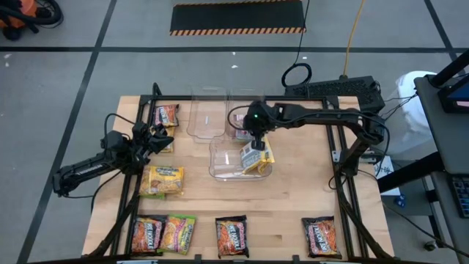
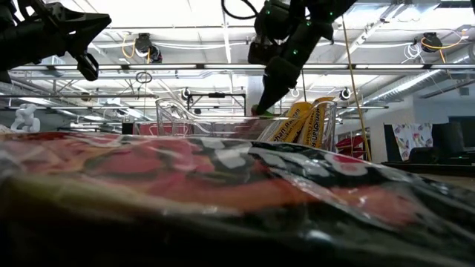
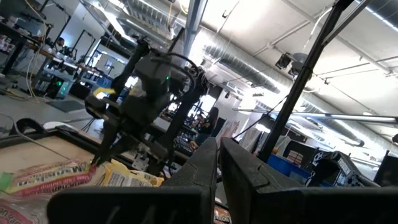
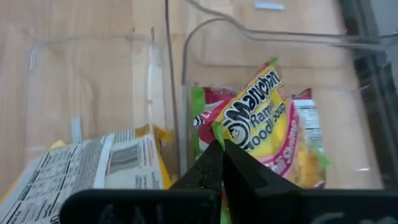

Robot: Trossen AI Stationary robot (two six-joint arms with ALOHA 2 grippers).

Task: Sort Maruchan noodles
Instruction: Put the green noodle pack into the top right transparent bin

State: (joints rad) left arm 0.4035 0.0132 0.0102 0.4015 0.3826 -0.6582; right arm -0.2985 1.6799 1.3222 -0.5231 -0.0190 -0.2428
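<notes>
My right gripper [image 4: 221, 148] hangs over the far-right clear bin [image 1: 236, 99], shut on a yellow Maruchan packet with lime-green edges [image 4: 267, 118]. A red packet [image 4: 208, 96] lies in that bin behind it. Yellow packets [image 1: 256, 155] lean in the nearer bin [image 1: 220, 158], one showing its printed back [image 4: 93, 165]. Loose packets lie on the table: an orange one [image 1: 167, 115] at the far left, a yellow-green one [image 1: 163, 180] and several along the near edge [image 1: 231, 236]. My left gripper [image 1: 164, 135] waits at the table's left, raised, shut on nothing. My right gripper pinches the packet's lime-green edge [image 4: 216, 132] near one corner between its two fingers. The fingers slant down from the table's right. The packet sticks out past the fingertips, tilted, over the red packet in the bin; whether it rests on that one I cannot tell.
A third clear bin [image 1: 201, 110] stands left of the far-right one, with nothing showing in it. The bins' walls stand close together under my right gripper. Bare wood lies between the nearer bin and the packets at the near edge. A dark frame borders the table.
</notes>
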